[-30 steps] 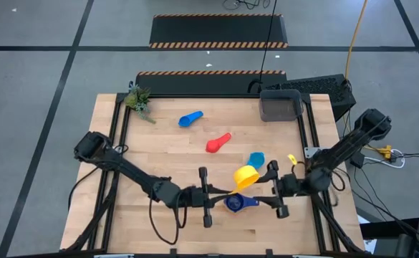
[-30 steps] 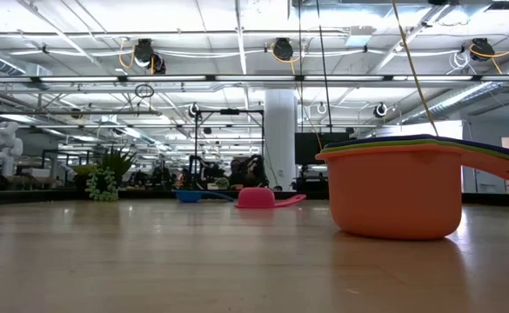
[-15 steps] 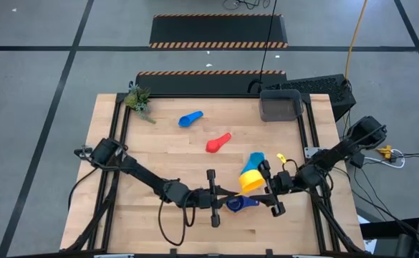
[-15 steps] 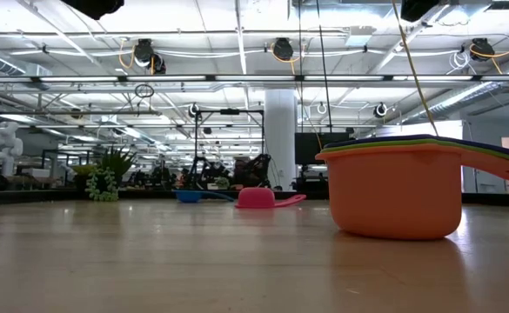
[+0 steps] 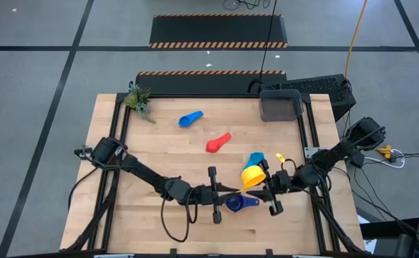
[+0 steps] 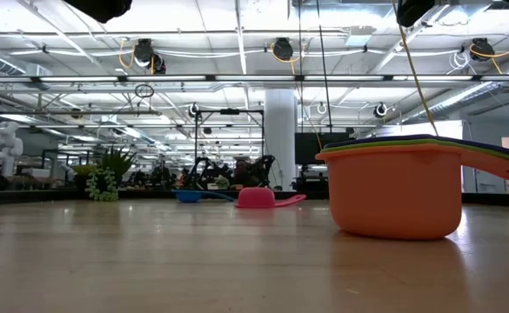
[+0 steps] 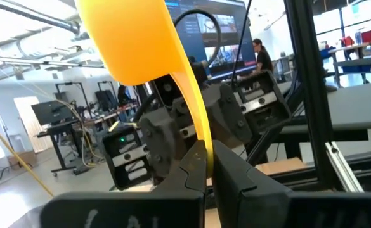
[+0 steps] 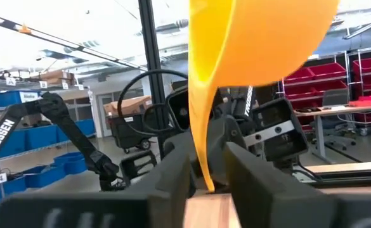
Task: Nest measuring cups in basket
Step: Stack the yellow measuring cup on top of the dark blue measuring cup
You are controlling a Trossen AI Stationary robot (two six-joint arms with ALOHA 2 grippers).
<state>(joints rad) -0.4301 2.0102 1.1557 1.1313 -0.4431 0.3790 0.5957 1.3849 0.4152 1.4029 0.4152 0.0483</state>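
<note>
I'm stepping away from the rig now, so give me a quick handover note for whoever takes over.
Left gripper: shut on the yellow cup handle, cup held above the table's middle.
Right gripper: closing on the same handle, mid-handover.
Navy cup lies beneath them; light blue cup beside; red cup and blue cup mid-table.
Orange cup holds other cups nested.
Basket at far right: no cup visible inside.
Left: nest all, place in basket.

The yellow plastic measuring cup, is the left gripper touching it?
Touching. The left wrist view shows the left gripper with its jaws clamped on the yellow plastic measuring cup's thin handle, no gap visible.
</note>
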